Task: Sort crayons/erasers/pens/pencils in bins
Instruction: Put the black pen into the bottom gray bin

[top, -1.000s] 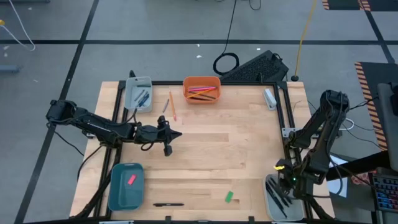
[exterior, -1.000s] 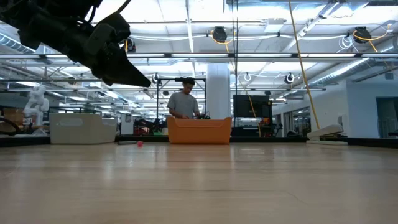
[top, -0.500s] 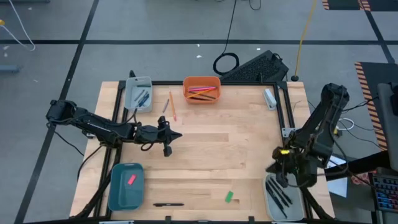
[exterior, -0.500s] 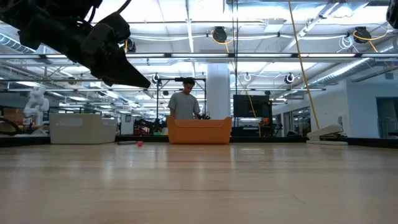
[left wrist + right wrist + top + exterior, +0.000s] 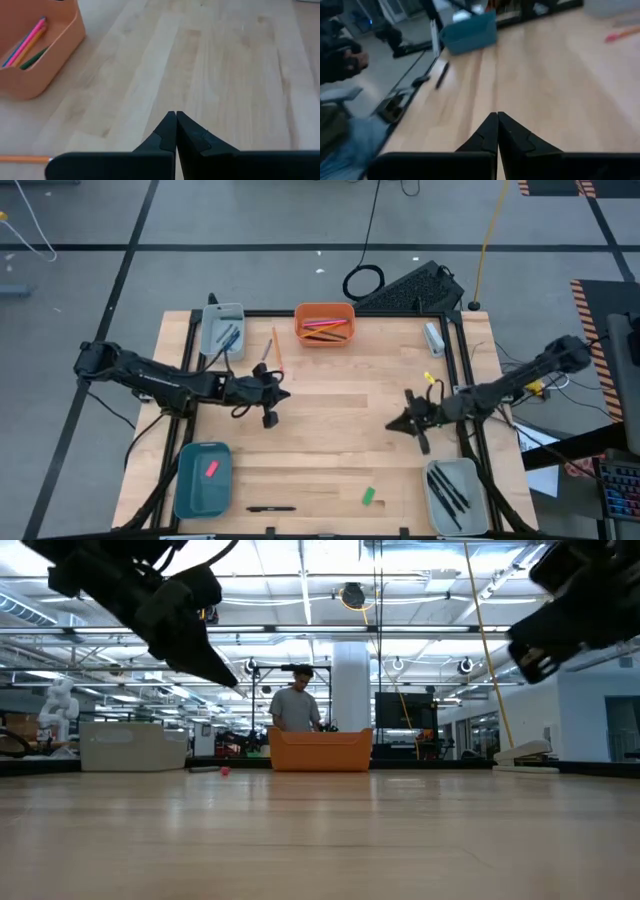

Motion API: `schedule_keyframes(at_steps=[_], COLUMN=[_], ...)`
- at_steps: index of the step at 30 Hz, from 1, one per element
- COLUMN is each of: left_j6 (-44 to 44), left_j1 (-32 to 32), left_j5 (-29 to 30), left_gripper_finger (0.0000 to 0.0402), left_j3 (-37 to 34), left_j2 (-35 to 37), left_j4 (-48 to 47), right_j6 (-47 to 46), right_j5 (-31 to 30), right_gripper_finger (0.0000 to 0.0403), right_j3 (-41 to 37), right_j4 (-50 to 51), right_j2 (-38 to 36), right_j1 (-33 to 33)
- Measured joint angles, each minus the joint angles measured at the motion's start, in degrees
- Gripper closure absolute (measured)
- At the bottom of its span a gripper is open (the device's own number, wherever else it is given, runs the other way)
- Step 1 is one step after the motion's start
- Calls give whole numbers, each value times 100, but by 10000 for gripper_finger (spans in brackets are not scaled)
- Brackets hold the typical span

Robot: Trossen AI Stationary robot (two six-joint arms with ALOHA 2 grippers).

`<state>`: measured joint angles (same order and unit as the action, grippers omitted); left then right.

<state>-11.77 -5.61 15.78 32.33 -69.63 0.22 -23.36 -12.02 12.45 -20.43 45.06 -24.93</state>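
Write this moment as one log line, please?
left gripper: shut, empty, mid-table | right gripper: shut, empty, above table | green eraser, black pen: unsorted

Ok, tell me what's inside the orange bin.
The orange bin holds several pencils, pink, orange and green among them, lying lengthwise. Its near wall hides them in the low view, so an exact count isn't possible.

Four bins: one orange point(image 5: 324, 324), one teal point(image 5: 203, 478), two pale grey point(image 5: 222, 330) point(image 5: 455, 492). Two erasers: pink point(image 5: 211, 469), green point(image 5: 368, 496). One black pen point(image 5: 270, 508) on the desk point(image 5: 340, 440) at 6 o'clock. One orange pencil point(image 5: 277, 350) at 11 o'clock.
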Motion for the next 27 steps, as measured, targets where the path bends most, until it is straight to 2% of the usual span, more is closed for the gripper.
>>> schedule_keyframes(at_steps=[2,7,12,19,27], left_j6=[1,-103,-407,-615,-683], left_j1=[-4,-15,-15,-22,-4], left_j5=[-34,-85,-98,-150,-298], left_gripper_finger=[399,396,399,399,399], left_j3=[194,337,339,339,339], left_j2=[2,2,2,2,2], left_j4=[-338,-844,-1318,-1595,-1883], right_j6=[349,851,1346,1830,2209], right_j5=[301,776,776,775,775], right_gripper_finger=[402,402,403,403,403], right_j3=[-197,-120,15,20,625], right_j4=[-498,-635,-1038,-2286,-2351], right_j2=[83,446,948,1705,2501], right_j1=[480,1187,1426,1633,1705])
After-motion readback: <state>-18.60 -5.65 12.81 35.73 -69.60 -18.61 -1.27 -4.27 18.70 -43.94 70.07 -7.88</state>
